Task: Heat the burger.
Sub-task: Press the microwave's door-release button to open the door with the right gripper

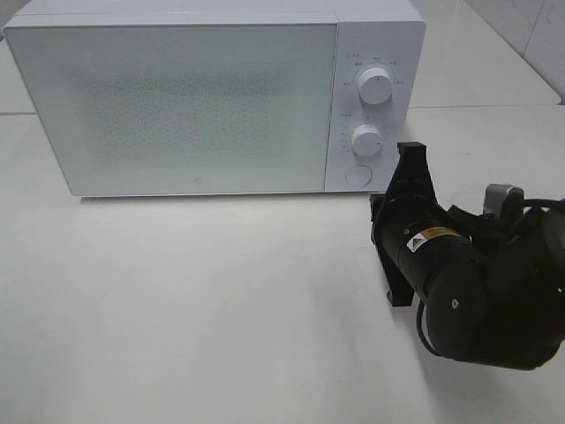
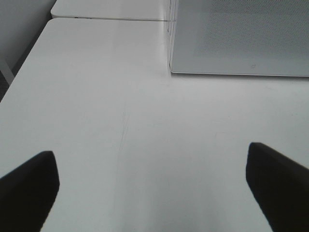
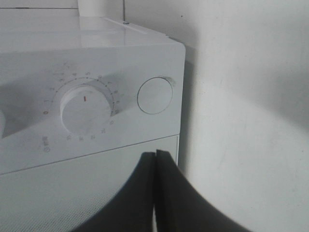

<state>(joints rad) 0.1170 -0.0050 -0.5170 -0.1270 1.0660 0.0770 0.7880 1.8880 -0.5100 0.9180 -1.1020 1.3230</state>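
Microwave [image 1: 177, 106] stood at the far side of the white table [image 1: 177, 300], door shut. Burger not visible in any view, so its location could not be told. Right gripper [image 3: 155, 162] had its jaws pressed together, holding nothing, just off the microwave's right front, near the round button [image 3: 155, 95] under the lower dial [image 3: 84, 107]. Left gripper [image 2: 154, 188] was spread wide, empty, above the tabletop, nearer than and left of the microwave.

The microwave [image 1: 177, 106] is smooth, glossy white plastic; the surface [image 1: 177, 300] is smooth matt white; the right claw [image 3: 155, 162] is matt black.
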